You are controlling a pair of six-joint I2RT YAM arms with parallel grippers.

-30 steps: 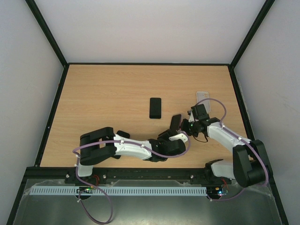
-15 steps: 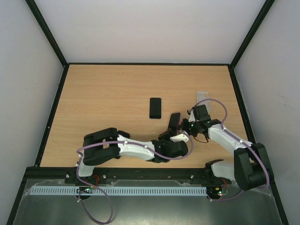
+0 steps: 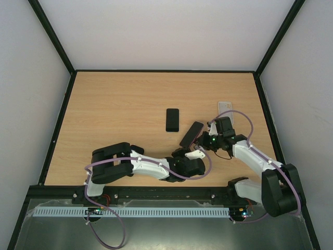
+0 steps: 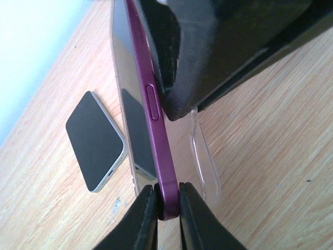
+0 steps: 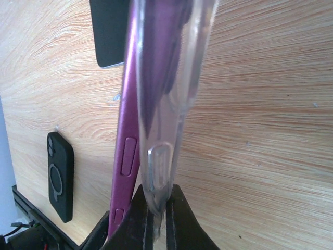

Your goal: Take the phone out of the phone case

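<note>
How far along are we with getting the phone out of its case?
Done: left gripper clamps the purple phone by its edge, right gripper clamps the clear case. In hand: the case's gripped edge stands clear of the phone. Left: the rest looks seated, so pull them fully apart.

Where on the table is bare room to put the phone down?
Bare: the wide far-left part of the table, left of the black phone. Crowded: near centre-right, where the left gripper pinches the purple phone and the right gripper its clear case.
</note>
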